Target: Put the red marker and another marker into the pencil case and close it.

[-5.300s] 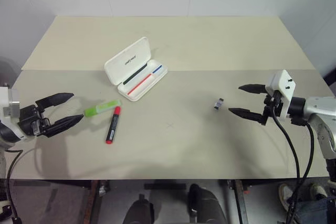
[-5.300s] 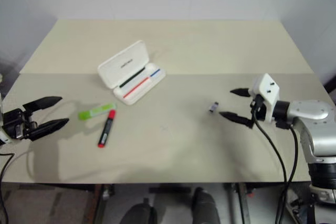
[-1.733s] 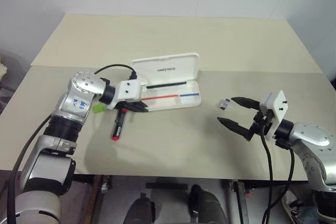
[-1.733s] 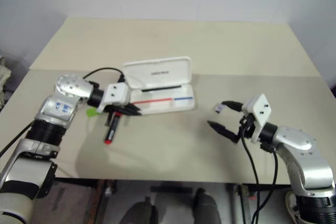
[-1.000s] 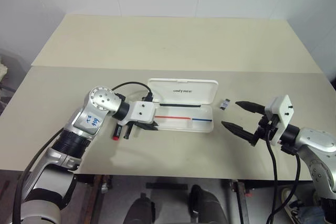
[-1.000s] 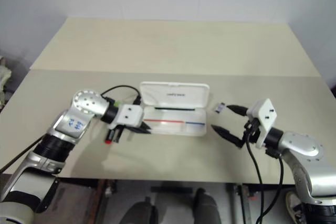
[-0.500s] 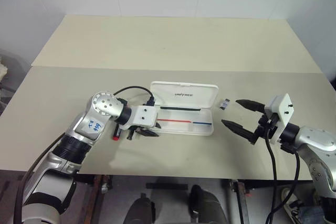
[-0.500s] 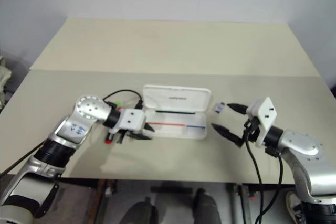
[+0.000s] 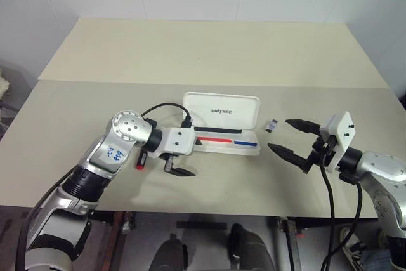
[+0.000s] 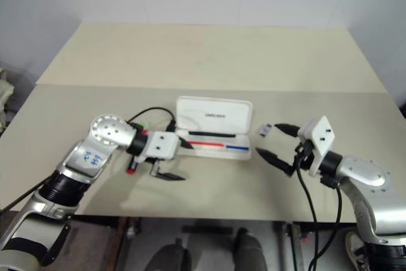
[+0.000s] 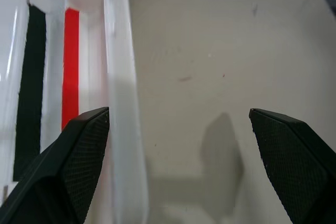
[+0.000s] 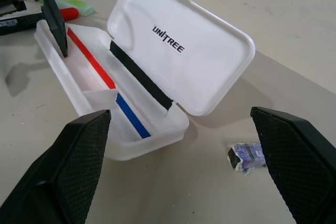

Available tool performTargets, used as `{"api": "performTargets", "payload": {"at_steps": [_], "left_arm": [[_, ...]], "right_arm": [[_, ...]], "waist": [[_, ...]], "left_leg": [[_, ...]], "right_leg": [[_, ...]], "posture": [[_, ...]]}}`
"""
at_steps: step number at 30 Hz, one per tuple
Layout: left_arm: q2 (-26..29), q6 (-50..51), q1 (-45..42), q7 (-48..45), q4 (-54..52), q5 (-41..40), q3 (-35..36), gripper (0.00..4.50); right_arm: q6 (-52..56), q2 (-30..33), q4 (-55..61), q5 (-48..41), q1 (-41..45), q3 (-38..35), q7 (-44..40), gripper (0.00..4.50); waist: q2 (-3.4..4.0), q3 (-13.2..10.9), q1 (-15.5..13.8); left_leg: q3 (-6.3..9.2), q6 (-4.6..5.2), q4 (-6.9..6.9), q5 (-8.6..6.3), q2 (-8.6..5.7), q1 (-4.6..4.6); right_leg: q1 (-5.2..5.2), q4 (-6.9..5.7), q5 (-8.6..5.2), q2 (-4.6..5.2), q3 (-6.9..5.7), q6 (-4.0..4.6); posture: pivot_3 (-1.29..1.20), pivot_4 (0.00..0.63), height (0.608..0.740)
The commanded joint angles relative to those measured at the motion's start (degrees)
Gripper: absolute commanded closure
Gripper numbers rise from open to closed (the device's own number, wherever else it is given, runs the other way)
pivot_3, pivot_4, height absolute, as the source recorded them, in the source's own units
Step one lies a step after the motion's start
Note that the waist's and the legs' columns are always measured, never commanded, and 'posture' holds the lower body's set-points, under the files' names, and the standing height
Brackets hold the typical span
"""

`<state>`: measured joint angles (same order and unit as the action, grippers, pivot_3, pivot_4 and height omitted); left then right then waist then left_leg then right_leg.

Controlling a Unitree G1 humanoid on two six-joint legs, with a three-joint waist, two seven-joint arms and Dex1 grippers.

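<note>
While the left claw (image 9: 182,159) stands spread wide and empty at lower left of centre, at the near left corner of the pencil case (image 9: 223,131), the red marker (image 9: 141,160) lies on the desk (image 9: 209,55) behind that arm, and the green highlighter (image 12: 73,3) lies beside it. Mid-frame, the case's lid is raised, with only coloured strips inside. At right the right claw (image 9: 290,137) hovers fully open and empty, near a small dark object (image 9: 272,125).
</note>
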<state>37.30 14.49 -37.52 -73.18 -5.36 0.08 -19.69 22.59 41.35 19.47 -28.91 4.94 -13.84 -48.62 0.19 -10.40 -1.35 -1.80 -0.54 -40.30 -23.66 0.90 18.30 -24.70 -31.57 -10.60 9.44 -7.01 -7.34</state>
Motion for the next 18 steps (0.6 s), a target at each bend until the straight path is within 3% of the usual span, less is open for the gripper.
{"api": "performTargets", "payload": {"at_steps": [1, 18], "left_arm": [[1.2, 1.9, 0.9, 0.4, -4.9, -1.9, 1.8, 0.04], [4.1, 11.7, 5.6, 3.4, -20.0, -8.4, 4.8, 0.04]], "right_arm": [[-0.6, 0.8, 0.3, -0.3, 0.5, -0.8, -0.5, 0.0], [-0.2, 0.6, -0.2, -0.1, 1.6, -0.1, -1.1, 0.0]], "waist": [[0.0, 0.0, 0.0], [0.0, 0.0, 0.0]], "left_leg": [[0.0, 0.0, 0.0, 0.0, 0.0, 0.01], [-0.04, 0.01, 0.0, -0.01, 0.0, -0.03]], "right_leg": [[-0.01, 0.0, 0.0, 0.0, 0.0, 0.0], [0.0, -0.01, 0.0, -0.01, 0.1, 0.0]], "posture": [[0.0, 0.15, 0.74], [0.0, 0.15, 0.74]]}}
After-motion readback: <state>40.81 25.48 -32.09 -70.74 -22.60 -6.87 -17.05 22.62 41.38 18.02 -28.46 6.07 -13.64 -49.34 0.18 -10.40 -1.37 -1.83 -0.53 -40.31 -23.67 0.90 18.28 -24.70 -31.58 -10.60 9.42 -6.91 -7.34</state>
